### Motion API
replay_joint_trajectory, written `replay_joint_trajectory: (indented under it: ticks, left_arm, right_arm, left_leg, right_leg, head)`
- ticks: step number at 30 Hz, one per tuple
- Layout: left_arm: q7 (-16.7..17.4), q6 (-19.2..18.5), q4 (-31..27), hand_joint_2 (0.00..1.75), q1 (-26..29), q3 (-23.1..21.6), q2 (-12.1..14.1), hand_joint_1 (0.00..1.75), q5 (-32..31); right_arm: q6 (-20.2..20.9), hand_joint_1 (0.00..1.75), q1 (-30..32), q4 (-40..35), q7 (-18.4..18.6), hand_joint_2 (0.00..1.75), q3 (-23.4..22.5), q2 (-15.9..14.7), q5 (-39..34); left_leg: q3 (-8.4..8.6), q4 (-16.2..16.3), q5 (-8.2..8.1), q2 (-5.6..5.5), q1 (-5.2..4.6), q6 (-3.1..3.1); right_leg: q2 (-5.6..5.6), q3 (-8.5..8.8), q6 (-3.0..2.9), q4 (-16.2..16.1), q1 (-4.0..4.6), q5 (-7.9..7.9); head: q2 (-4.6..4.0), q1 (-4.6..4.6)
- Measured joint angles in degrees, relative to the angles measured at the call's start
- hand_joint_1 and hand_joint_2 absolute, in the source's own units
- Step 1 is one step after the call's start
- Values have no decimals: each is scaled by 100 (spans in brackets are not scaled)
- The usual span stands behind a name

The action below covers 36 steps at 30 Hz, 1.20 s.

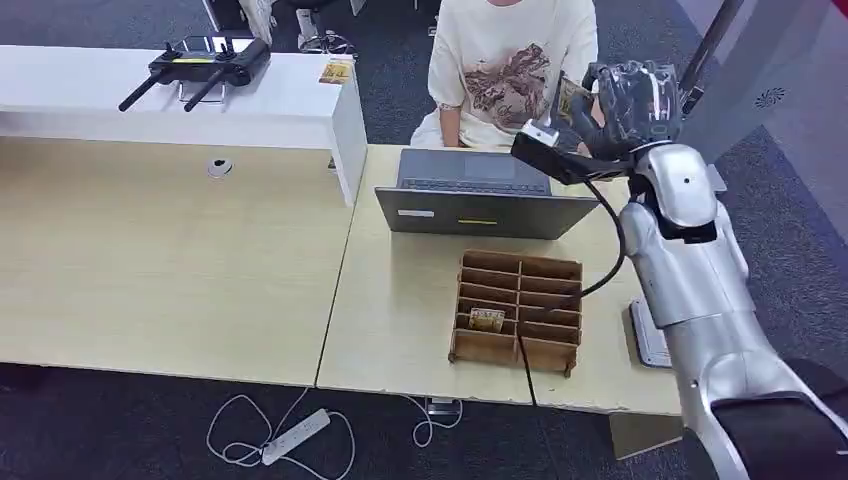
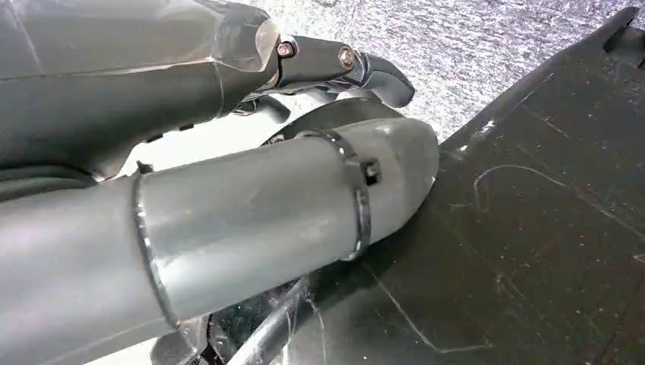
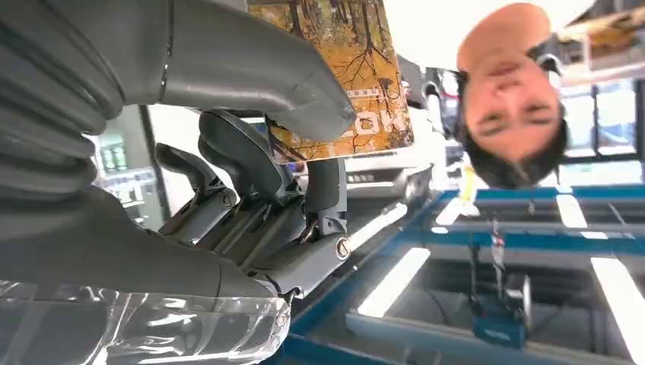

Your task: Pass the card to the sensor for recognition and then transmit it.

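Note:
My right hand [image 1: 630, 100] is raised high over the far right of the table, close in front of a seated person [image 1: 505, 65]. It pinches a card [image 1: 571, 100] with an autumn forest picture between the thumb and the fingers [image 3: 251, 167]; the card [image 3: 342, 68] stands out past the thumb toward the person. A flat grey sensor pad [image 1: 650, 335] lies at the table's right edge, partly hidden by my forearm. My left hand [image 2: 289, 198] hangs low with nothing in it, its fingers apart.
A grey laptop [image 1: 480, 195] stands between me and the person. A wooden divided box [image 1: 518, 310] sits in front of it with another card [image 1: 487, 320] in one slot. A white shelf [image 1: 180, 95] with a black controller is at the far left.

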Motion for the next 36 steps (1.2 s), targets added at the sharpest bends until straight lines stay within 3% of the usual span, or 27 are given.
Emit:
replay_joint_trajectory:
  ticks: [6,13,34,35,36]
  left_arm:
    - [-2,4,0,0,5,0,-2,0,43]
    - [0,4,0,0,5,0,-4,0,59]
    - [0,2,0,0,8,0,-7,0,-6]
    - [0,2,0,0,8,0,-7,0,-13]
    - [0,2,0,0,8,0,-7,0,-15]
  right_arm:
    - [201,175,-921,1253,251,175,7,103,42]
    - [306,175,-1434,2117,420,175,13,264,37]
    - [533,175,-1742,3013,697,175,13,275,142]
    - [531,157,-1746,3024,697,175,13,275,142]
    - [531,117,-1750,3033,699,175,13,273,144]
  left_leg:
    - [0,0,0,-6,1,0]
    - [0,0,0,-7,1,-1]
    - [3,1,0,-6,1,0]
    - [2,1,0,-6,1,0]
    - [3,1,0,-6,1,0]
  right_leg:
    - [-2,0,0,1,1,0]
    - [-3,-1,0,0,2,0]
    - [-1,-1,0,0,2,0]
    - [-1,-1,0,-1,2,0]
    - [-1,-1,0,-1,2,0]
  head:
    - [0,0]
    - [0,2]
    - [0,0]
    - [0,2]
    - [0,0]
